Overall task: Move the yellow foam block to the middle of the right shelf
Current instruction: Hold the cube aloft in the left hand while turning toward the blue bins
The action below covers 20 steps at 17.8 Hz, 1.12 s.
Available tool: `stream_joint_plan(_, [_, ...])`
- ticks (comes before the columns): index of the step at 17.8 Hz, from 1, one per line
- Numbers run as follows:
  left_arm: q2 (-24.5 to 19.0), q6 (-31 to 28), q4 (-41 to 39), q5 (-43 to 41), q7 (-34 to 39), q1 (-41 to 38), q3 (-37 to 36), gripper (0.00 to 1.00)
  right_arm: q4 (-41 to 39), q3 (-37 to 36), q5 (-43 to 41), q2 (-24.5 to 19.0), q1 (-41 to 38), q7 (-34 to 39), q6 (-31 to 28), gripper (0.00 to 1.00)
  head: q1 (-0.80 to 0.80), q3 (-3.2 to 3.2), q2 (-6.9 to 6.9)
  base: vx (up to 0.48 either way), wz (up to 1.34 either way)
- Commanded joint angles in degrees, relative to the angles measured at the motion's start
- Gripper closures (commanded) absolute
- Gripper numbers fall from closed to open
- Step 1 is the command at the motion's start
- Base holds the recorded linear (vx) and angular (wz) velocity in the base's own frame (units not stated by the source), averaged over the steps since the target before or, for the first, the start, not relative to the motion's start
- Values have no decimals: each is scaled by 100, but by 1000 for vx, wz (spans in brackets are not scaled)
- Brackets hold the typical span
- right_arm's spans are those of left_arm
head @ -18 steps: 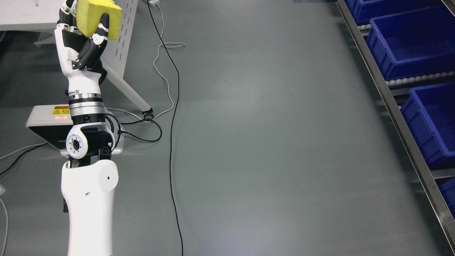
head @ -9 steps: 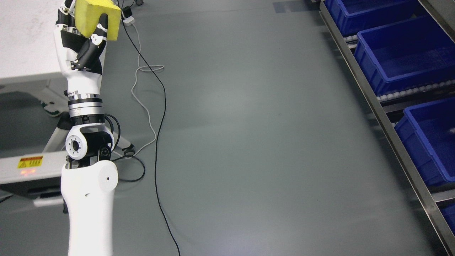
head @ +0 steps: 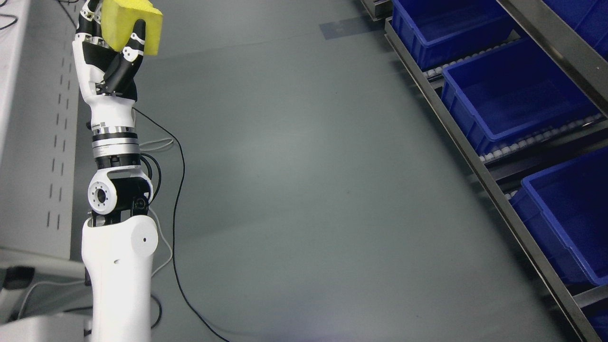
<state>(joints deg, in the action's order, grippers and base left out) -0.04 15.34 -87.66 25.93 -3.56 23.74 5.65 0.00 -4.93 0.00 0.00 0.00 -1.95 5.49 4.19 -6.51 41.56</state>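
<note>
At the upper left of the head view, the left hand [head: 107,57] holds the yellow foam block [head: 130,23] with curled fingers, well apart from the right shelf [head: 475,159] with its blue bins [head: 513,95], so placing remains.

The left arm enters at the bottom left of the frame and rises almost vertically to the upper left corner: white forearm shell, black elbow joint, silver-ringed wrist. The left hand [head: 107,61], white with black fingers, is raised palm toward the camera, its fingers closed around a yellow rectangular foam block [head: 132,23], thumb [head: 124,59] across the front.
</note>
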Motion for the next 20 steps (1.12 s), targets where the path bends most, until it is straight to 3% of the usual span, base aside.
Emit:
stream_joint_plan(1, [-96,13,-15,0,-66,-44,15,55,-100,1,18,100,-9,1,-4,0,0,0,0,511,-303])
stream_joint_plan(9, [-96,13,-286,0,-302,-36,-168,55,-100,1,18,100,-9,1,-4,0,0,0,0,507,-380])
stream_joint_plan(14, [-100,13,-480,0,-532,52,-870,56,-100,1,18,100,-9,1,-4,0,0,0,0,430,-621])
stream_joint_plan(16, [-460,-40,-524,0,-532,279,-1318,56,-100,1,18,100,-9,1,-4,0,0,0,0,356,-773])
stream_joint_plan(20, [-752,-987,-586,-9,-654,1227,-1566,56,-100,1,18,100,-9,1,-4,0,0,0,0,335,-775])
